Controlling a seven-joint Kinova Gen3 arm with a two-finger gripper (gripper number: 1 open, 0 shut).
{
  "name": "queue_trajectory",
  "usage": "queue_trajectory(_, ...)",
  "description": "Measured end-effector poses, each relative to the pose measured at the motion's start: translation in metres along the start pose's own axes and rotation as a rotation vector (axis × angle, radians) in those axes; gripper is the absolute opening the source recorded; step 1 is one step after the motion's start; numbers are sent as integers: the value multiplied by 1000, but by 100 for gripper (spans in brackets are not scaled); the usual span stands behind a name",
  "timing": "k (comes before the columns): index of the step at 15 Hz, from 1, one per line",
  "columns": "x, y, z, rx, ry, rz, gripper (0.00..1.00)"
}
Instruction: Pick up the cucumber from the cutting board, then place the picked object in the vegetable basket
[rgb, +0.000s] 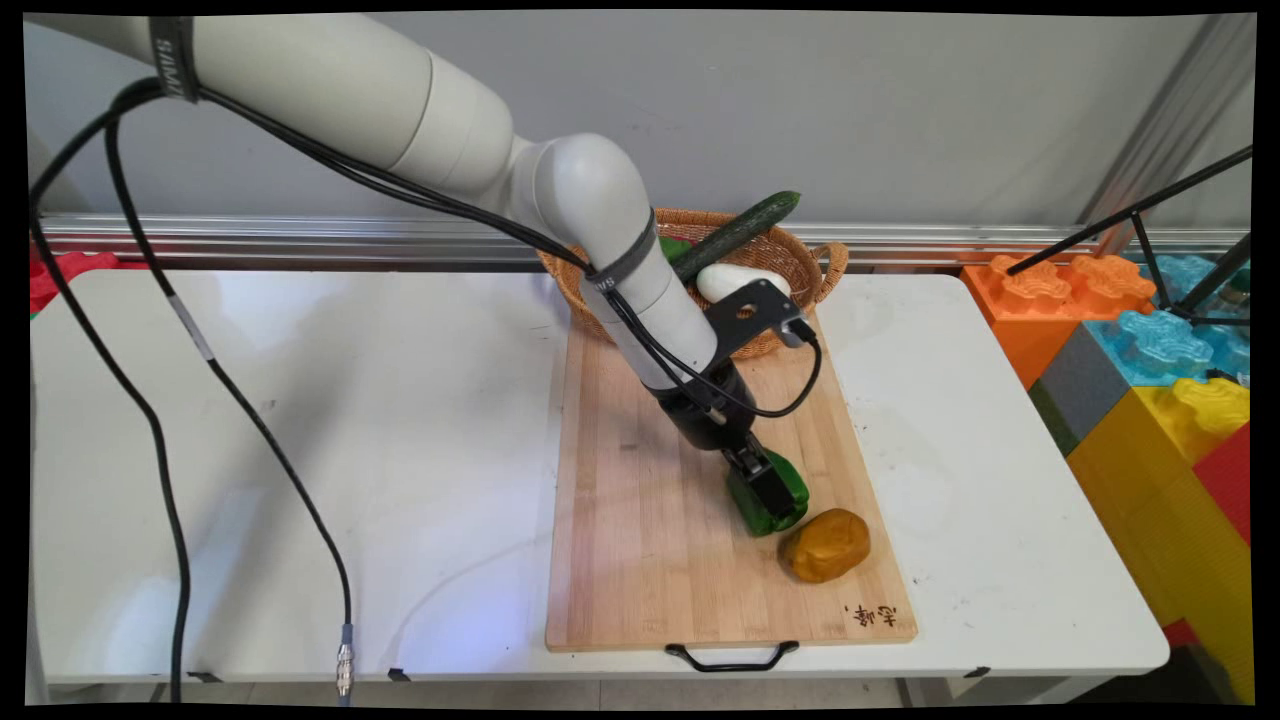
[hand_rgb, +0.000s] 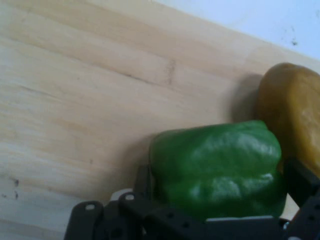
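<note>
A green bell pepper (rgb: 770, 522) lies on the wooden cutting board (rgb: 640, 520), towards its near right part. My gripper (rgb: 772, 492) reaches down onto it, shut on the pepper, one finger on each side. In the hand view the pepper (hand_rgb: 220, 160) fills the space between the black fingers (hand_rgb: 301, 181), resting on the board (hand_rgb: 75, 100). A brownish-yellow potato (rgb: 825, 545) sits just to the pepper's right, close to it or touching; in the hand view the potato (hand_rgb: 292, 115) is beside the right finger.
A wicker basket (rgb: 815, 262) stands at the board's far end, holding a long cucumber (rgb: 735, 235) and a white vegetable (rgb: 740, 280). Big coloured building blocks (rgb: 1150, 400) are stacked past the white table's (rgb: 300, 450) right edge. Black cables (rgb: 150, 430) hang at the left.
</note>
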Motion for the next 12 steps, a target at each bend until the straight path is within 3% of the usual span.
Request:
queue_trajectory(2, 1, 0, 3, 0, 3, -1, 100)
queue_trajectory(3, 1, -1, 3, 1, 4, 1, 0)
queue_trajectory(7, 1, 1, -4, 15, 4, 21, 0)
queue_trajectory(12, 8, 7, -38, 51, 27, 30, 0)
